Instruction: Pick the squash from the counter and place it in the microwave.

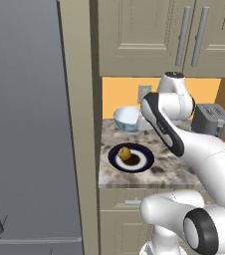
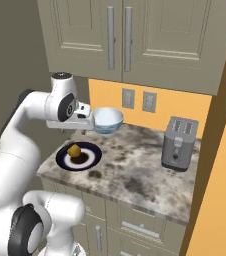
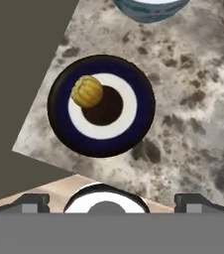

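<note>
I see the squash [image 3: 87, 91], a small ribbed yellow ball, sitting on a round plate [image 3: 134, 129] with a dark blue rim, a white ring and a dark centre. It rests on the white ring, just off that dark centre. The plate lies on the counter [image 3: 193, 99], a grey-and-white mottled stone slab, close to the slab's near corner; in the hand view the stone's edge runs diagonally past the plate on the left and below it, with little bare stone between plate and edge.

From the left base view the squash [image 1: 125, 153] sits towards the plate's left side, and the plate [image 1: 144, 162] is near the front edge of the counter [image 1: 149, 177]. A tall beige panel [image 1: 79, 124] stands against the counter's left end. Behind the plate, a pale blue-white bowl [image 1: 125, 118] sits near the orange back wall [image 1: 119, 92].

From the right base view the counter [image 2: 135, 170] stretches well to the right of the plate [image 2: 92, 157], with open stone between it and a grey boxy toaster [image 2: 179, 143]. The squash [image 2: 74, 150] is on the plate's left part, the bowl [image 2: 108, 120] just behind it. Beige upper cabinets [image 2: 135, 35] with long grey handles hang above.

My gripper [image 3: 112, 201] hangs above the plate, apart from the squash. Its two dark fingertips [image 3: 32, 202] show at the bottom of the hand view, spread wide apart, with nothing between them.
</note>
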You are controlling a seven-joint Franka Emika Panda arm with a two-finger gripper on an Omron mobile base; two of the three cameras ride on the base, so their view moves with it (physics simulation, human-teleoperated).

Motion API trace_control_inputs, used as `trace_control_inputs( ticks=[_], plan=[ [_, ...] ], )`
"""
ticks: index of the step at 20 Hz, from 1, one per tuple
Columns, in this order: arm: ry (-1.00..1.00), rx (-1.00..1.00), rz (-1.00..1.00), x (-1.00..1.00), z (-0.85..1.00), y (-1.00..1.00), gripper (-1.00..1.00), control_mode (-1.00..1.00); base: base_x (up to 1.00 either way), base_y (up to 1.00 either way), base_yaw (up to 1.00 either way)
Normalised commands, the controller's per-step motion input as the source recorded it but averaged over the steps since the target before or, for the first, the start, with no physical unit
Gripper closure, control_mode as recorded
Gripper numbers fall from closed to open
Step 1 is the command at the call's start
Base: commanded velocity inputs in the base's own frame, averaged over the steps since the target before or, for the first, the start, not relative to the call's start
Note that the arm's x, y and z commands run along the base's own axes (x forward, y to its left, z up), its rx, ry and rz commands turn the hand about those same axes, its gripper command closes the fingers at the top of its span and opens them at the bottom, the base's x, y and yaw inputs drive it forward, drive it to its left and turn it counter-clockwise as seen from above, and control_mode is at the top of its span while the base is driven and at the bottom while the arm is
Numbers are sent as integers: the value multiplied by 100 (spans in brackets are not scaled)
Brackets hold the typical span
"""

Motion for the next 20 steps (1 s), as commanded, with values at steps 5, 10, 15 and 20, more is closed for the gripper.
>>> trace_control_inputs(
  ticks=[5, 10, 15, 20],
  plan=[
    [0, -1, 0, 49, -79, 30, -100, -100, 0, 0, 0],
    [0, 0, 2, 51, -47, 25, -100, -100, 0, 0, 0],
    [5, 0, 2, 86, -40, 8, -100, -100, 0, 0, 0],
    [10, 0, 2, 58, -30, 13, -100, -100, 0, 0, 0]
  ],
)
